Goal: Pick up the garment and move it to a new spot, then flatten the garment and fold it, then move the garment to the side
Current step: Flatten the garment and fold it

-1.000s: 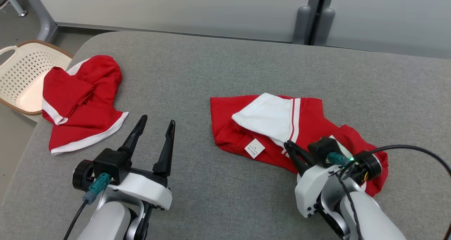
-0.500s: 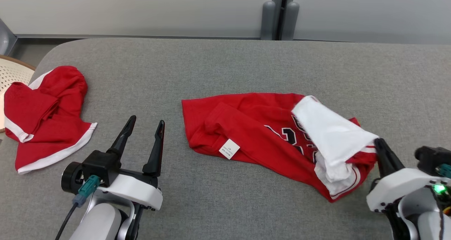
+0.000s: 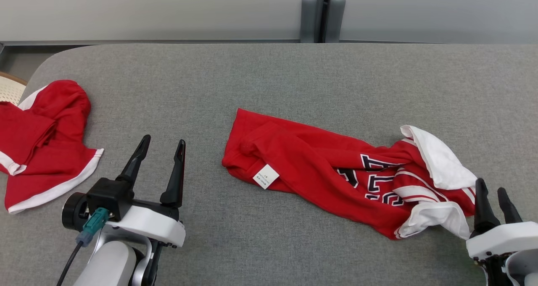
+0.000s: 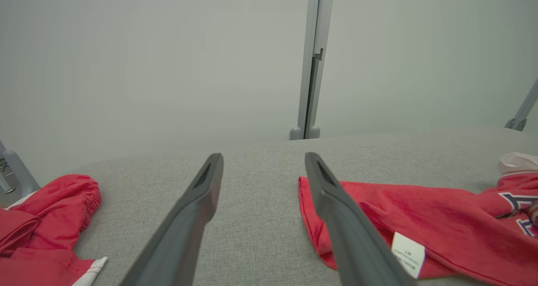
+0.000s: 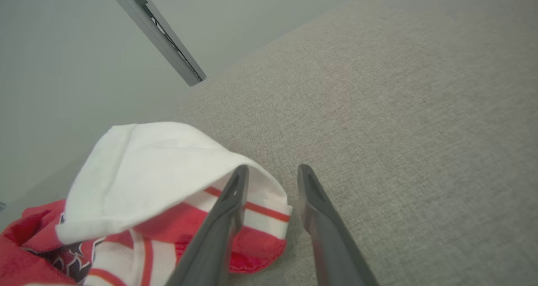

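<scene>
The garment (image 3: 315, 168) is a red jersey with dark lettering and a white sleeve. It lies stretched across the grey table (image 3: 269, 80) from the middle to the right, with a white tag (image 3: 266, 176) on its left part. My right gripper (image 3: 491, 186) stands at the garment's right end with its fingers parted. In the right wrist view the garment's (image 5: 138, 181) striped cuff lies loose against the left finger of the right gripper (image 5: 272, 168). My left gripper (image 3: 162, 143) is open over bare table, left of the garment (image 4: 441, 210). Nothing sits between the fingers of the left gripper (image 4: 262, 160).
A second red piece of clothing with white trim (image 3: 42, 151) lies bunched at the table's left end. A pale perforated basket (image 3: 10, 88) shows beyond that edge. A grey wall with a post (image 3: 319, 13) runs along the far side.
The camera has turned right. My right gripper pulled the garment's end rightward, stretching it out, then opened and let the cloth drop. The left gripper has stayed open.
</scene>
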